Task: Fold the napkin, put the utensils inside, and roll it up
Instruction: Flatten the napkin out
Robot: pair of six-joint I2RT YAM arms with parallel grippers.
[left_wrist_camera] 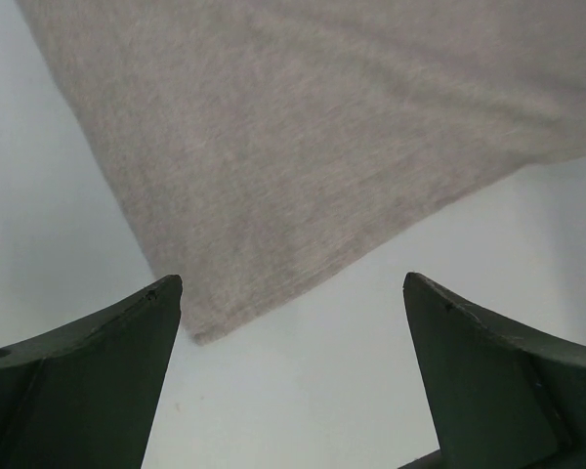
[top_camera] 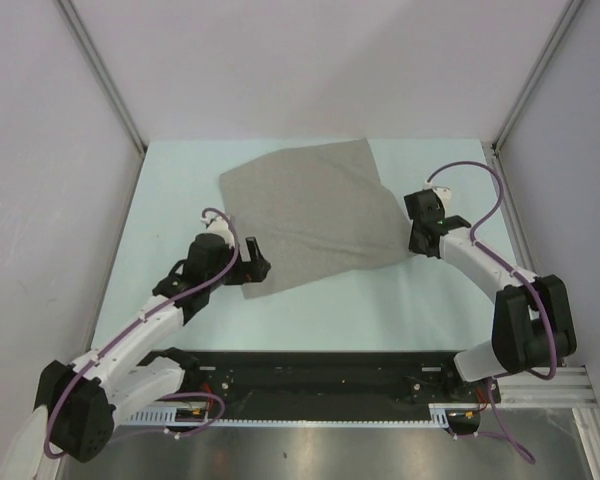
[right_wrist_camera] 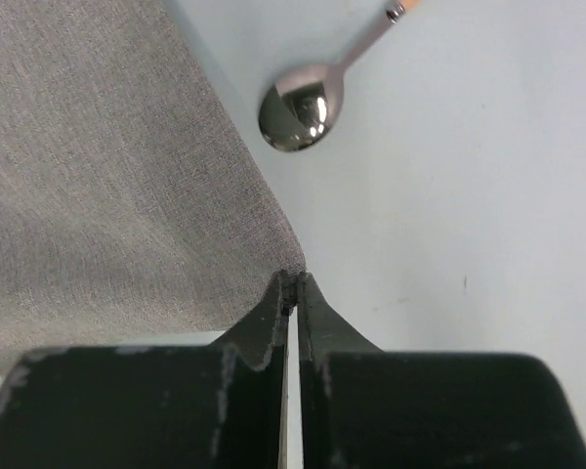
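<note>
Napkin (top_camera: pixel 305 215): lies spread flat on the pale table (top_camera: pixel 380 310), from centre towards 12 o'clock, one corner pointing to 7 o'clock and one to 4 o'clock.
Left gripper (top_camera: pixel 254 265): jaws spread wide, low over the napkin's 7 o'clock corner, holding nothing.
Right gripper (right_wrist_camera: pixel 291 280): jaws pressed together, pinching the napkin's 4 o'clock corner.
Spoon (right_wrist_camera: pixel 301 115): shiny metal, bowl on bare table just beside the napkin's edge, at 12 o'clock from the right fingertips; handle runs off towards 1 o'clock.
Surroundings: plain grey walls (top_camera: pixel 310 70) at 9, 12 and 3 o'clock.
</note>
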